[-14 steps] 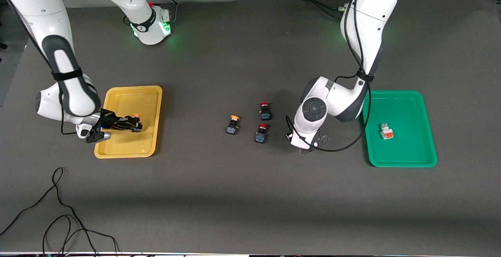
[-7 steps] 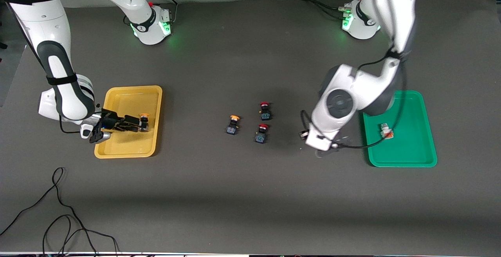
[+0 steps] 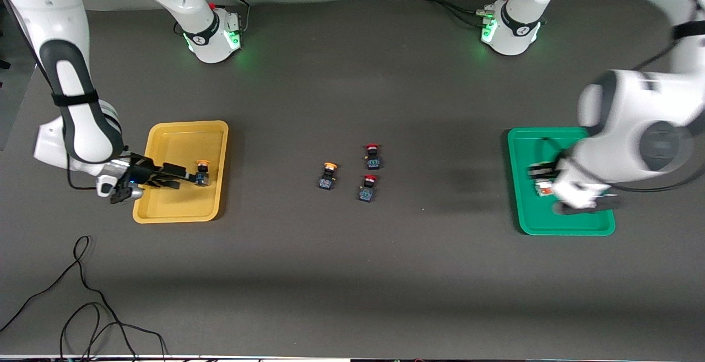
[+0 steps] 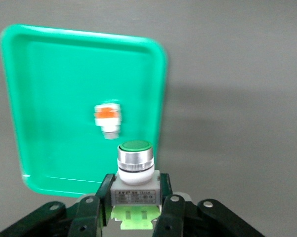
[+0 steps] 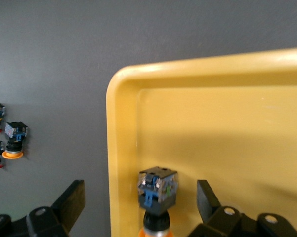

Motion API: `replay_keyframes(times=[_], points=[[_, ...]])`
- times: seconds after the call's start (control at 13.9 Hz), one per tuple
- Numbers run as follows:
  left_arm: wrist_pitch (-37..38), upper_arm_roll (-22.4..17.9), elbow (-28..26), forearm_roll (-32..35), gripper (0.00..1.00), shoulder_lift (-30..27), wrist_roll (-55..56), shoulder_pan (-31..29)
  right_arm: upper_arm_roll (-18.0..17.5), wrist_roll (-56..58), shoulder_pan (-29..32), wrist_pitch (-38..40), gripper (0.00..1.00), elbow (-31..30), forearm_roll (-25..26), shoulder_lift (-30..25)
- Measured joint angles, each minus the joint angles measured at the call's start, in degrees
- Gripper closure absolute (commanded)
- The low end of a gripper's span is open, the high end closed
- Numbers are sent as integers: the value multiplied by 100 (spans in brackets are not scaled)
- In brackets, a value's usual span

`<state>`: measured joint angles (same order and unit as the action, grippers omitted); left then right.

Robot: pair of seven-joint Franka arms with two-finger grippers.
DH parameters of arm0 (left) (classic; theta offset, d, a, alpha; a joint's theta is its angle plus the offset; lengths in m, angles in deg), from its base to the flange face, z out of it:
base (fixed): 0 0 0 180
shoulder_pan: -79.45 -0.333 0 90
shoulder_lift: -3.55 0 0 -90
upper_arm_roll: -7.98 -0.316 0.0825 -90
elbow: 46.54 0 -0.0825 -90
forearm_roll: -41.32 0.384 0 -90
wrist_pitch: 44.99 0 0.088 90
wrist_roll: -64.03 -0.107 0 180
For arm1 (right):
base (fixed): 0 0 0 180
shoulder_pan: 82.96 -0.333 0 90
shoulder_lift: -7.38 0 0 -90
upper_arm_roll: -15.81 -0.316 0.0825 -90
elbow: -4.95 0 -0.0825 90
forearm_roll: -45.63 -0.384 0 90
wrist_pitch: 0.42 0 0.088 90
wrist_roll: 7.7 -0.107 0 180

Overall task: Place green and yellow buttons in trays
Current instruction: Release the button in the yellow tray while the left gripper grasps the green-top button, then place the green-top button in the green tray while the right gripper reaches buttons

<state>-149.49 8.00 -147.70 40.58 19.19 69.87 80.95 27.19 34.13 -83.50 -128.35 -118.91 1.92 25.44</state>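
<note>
My left gripper (image 4: pixel 135 210) is shut on a white-silver button with a green cap and a light-green block (image 4: pixel 135 173). It holds it above the green tray (image 4: pixel 49 74), over the tray's edge toward the table's middle. A white button with an orange block (image 4: pixel 107 117) lies in that tray and also shows in the front view (image 3: pixel 544 188). My right gripper (image 5: pixel 141 197) is open over the yellow tray (image 5: pixel 227 113). A yellow-capped button (image 5: pixel 158 190) lies in that tray between the spread fingers, untouched. In the front view the left gripper (image 3: pixel 540 172) is over the green tray (image 3: pixel 573 224) and the right gripper (image 3: pixel 184 179) over the yellow tray (image 3: pixel 182 141).
A second yellow-capped button (image 3: pixel 328 176) lies on the grey mat at the table's middle. Two red-capped black buttons (image 3: pixel 373 155) (image 3: pixel 368 187) lie beside it. A loose black cable (image 3: pixel 82 296) lies near the front edge at the right arm's end.
My left arm swung from the table's middle to over the green tray with its button. My right gripper opened, left the yellow-capped button in the yellow tray and drew back a little.
</note>
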Motion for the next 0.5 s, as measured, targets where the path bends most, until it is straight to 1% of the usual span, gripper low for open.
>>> replay_keyframes(times=[0.14, 0.29, 0.36, 0.5], points=[[-201, -9, -163, 53, 94, 16, -937, -623, -183, -1089, -9, 8, 0, 145, 931, -402], [-739, -9, -483, 149, 94, 66, -1451, -958, -517, -2160, -19, 36, 0, 261, 1590, -712], [-1115, -8, -718, 267, 94, 122, -1549, -1010, -718, -2663, -28, 92, 0, 331, 1750, -805], [-1957, 5, -1219, 447, 94, 303, -1568, -1020, -1182, -3693, -42, 133, 0, 528, 1909, -854]])
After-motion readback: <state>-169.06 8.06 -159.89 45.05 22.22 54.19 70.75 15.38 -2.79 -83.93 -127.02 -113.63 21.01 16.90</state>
